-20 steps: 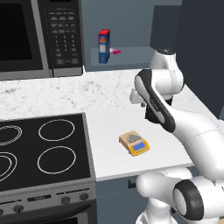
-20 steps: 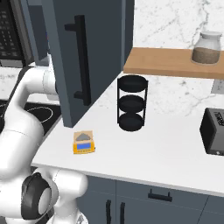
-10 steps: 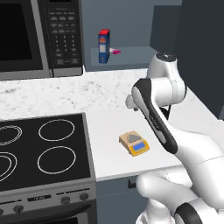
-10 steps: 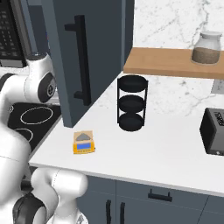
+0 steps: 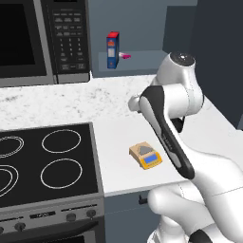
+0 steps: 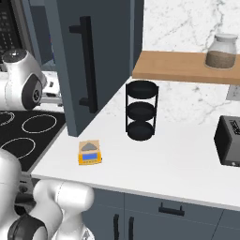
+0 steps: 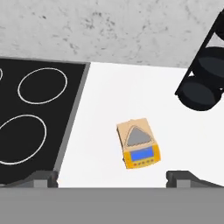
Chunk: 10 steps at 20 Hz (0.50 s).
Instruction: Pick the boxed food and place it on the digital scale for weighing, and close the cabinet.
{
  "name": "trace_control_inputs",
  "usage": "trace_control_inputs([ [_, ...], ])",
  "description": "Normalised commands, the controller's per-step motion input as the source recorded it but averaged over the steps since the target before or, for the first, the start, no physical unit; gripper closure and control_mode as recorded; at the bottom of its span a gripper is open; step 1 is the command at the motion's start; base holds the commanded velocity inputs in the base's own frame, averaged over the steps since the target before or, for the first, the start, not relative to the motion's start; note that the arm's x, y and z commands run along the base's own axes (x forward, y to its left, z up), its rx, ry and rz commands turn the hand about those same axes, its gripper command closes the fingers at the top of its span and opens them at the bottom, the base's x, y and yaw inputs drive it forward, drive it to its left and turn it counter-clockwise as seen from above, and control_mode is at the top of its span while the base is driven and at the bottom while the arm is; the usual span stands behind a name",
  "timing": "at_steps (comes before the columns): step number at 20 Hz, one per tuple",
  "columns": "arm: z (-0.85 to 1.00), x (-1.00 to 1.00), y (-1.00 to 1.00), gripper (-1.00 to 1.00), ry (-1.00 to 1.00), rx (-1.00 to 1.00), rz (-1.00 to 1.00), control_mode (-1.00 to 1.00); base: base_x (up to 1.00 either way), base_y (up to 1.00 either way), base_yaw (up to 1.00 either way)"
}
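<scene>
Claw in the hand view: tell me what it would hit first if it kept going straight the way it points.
Probably the small flat orange-yellow digital scale with its tan platform, lying on the white counter almost dead ahead of the open claw. Nothing stands between them, though how far off it lies is unclear.

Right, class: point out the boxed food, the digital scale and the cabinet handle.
boxed food [image 5: 112, 50], left base view, blue front face.
digital scale [image 7: 138, 149], hand view, between its tan platform and blue display.
cabinet handle [image 6: 87, 65], right base view, middle of the black bar.
</scene>
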Motion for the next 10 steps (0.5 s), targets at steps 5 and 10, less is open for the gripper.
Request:
trace_control_inputs([
  [5,0.93,-0.08,0.20,-1.00,0.00,0.02,0.00,-1.00,0.00,0.00,0.00],
  [10,0.65,0.00,0.08,-1.00,-0.18,0.00,0.00,-1.00,0.00,0.00,0.00],
])
